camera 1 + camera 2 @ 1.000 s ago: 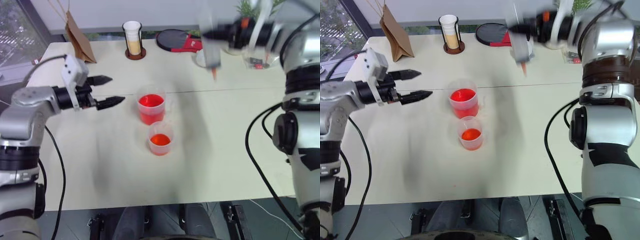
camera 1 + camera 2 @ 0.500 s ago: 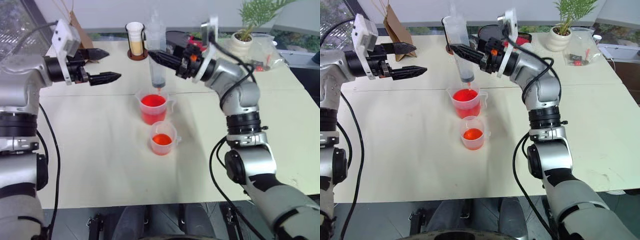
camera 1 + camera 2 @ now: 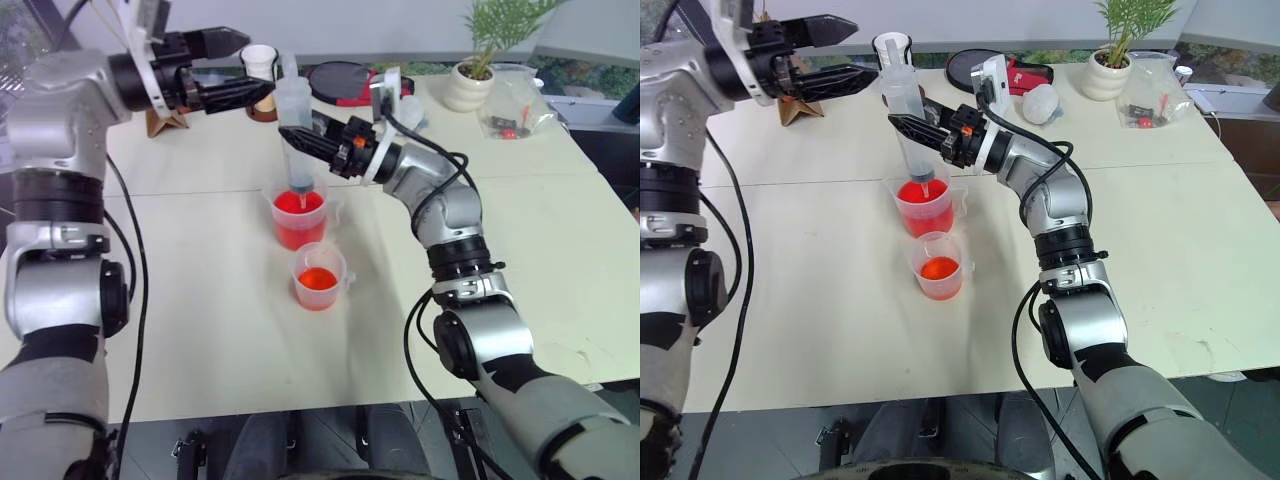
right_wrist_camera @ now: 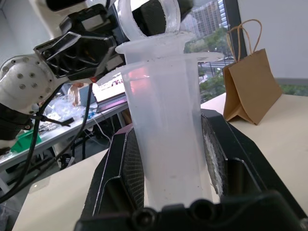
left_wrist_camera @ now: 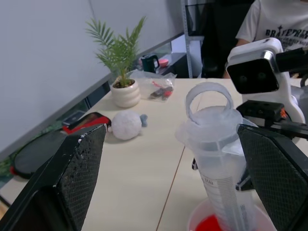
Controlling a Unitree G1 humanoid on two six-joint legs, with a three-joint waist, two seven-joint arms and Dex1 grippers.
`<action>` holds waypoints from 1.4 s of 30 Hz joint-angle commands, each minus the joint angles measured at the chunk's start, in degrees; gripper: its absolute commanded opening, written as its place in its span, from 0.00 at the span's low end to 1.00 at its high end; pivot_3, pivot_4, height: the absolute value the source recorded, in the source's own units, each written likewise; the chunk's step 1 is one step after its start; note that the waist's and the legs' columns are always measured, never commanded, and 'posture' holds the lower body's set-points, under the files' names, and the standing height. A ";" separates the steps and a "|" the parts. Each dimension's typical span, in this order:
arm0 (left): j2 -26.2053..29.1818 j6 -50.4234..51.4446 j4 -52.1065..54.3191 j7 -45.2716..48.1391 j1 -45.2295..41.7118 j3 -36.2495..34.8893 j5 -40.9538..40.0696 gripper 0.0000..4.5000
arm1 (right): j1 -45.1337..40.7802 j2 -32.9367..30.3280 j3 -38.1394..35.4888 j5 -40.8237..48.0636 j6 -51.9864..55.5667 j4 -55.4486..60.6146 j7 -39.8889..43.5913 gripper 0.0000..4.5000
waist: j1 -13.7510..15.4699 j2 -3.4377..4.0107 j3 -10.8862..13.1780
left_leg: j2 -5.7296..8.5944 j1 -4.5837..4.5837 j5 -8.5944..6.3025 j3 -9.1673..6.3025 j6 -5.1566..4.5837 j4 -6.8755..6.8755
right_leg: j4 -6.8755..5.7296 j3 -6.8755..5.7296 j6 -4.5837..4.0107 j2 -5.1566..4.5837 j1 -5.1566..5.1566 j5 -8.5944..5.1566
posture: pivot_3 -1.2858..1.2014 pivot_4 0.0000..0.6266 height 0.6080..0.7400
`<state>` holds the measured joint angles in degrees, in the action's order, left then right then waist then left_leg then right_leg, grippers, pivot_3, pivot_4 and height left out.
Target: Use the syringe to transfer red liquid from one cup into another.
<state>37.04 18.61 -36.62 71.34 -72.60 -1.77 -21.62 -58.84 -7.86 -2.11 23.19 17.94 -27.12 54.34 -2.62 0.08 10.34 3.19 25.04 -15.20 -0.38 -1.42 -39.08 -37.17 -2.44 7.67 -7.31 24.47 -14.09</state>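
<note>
**Mia:** What is the biggest thing you see?

**Ben:** The tabletop (image 3: 200, 330). It is pale and wide. Two clear cups stand near the middle of it.

**Mia:** Which cup is bigger?

**Ben:** The big cup (image 3: 298, 218) is farther from the robot. It has red liquid (image 3: 297, 203) in it. The small cup (image 3: 320, 277) stands just in front of it, nearer the robot, and it has some red in it too.

**Mia:** Where is the syringe?

**Ben:** The syringe (image 3: 296, 135) stands almost straight up over the big cup. Its tip points down into the cup, right at the red liquid. I cannot tell if the tip is in the liquid or just above it.

**Mia:** Who holds it?

**Ben:** The right hand (image 3: 300, 140) does. It reaches in from the side, and its two black fingers (image 4: 122, 178) squeeze the clear tube, one on each side. The ring top of the syringe sticks up above the fingers.

**Mia:** And the other hand?

**Ben:** The left hand (image 3: 240, 65) is up high, close to the top of the syringe. Its fingers (image 5: 72, 173) are spread wide apart. It holds nothing. In the left wrist view the top of the syringe sits between them, not touching.

**Mia:** Anything else?

**Ben:** A brown paper bag (image 4: 248, 89) and a little plant in a pot (image 3: 472, 85) are at the far side.
</note>
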 commanded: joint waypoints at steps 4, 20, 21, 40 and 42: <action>-1.87 -7.61 -6.30 -0.97 -4.32 -0.66 3.39 1.00 | 1.42 0.71 1.14 0.95 -0.04 5.16 0.10 0.30 | 0.11 0.00 0.00 | 0.00 0.00 0.00 0.00 0.00 -0.01 | 0.00 0.00 0.00 0.00 0.00 0.00 | 0.52 0.24 1.00; -5.76 -12.85 -15.18 -0.19 -8.60 -2.94 4.46 0.15 | 2.41 3.28 2.53 -1.30 -5.67 0.64 -2.13 0.30 | -0.02 0.00 0.00 | 0.00 0.00 0.00 0.02 0.00 -0.01 | -0.01 0.01 0.00 -0.01 0.01 0.00 | 0.52 0.24 1.00; -5.74 -12.86 -15.53 -0.25 -8.93 -3.09 4.39 0.15 | 2.44 3.47 2.66 -1.60 -6.38 0.07 -2.11 0.30 | -0.04 0.00 0.00 | 0.01 0.00 0.00 0.02 0.00 -0.01 | -0.01 0.01 0.00 0.00 0.02 0.00 | 0.52 0.24 1.00; -4.34 -15.12 -19.24 0.18 -13.78 -4.56 4.76 0.15 | 5.87 6.51 5.41 -6.74 -15.64 -6.15 -1.81 0.30 | 0.02 0.00 0.00 | 0.01 0.00 0.00 0.01 0.00 -0.02 | -0.03 0.02 0.00 -0.01 0.01 0.00 | 0.52 0.24 1.00; -4.30 -14.87 -19.47 -0.05 -14.39 -5.15 4.22 0.15 | 6.00 6.55 5.46 -6.82 -15.80 -6.27 -1.86 0.30 | 0.03 0.00 0.00 | 0.01 0.00 0.00 0.01 0.00 -0.02 | -0.03 0.02 0.00 -0.01 0.01 0.00 | 0.52 0.24 1.00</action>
<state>30.38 5.50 -57.42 74.55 -81.18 -1.58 -15.09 -54.43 -2.95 -0.99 18.45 2.47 -33.06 49.45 -2.59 0.08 10.34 3.19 25.04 -15.20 -0.37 -1.42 -39.09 -37.20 -2.43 7.67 -7.32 24.48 -14.09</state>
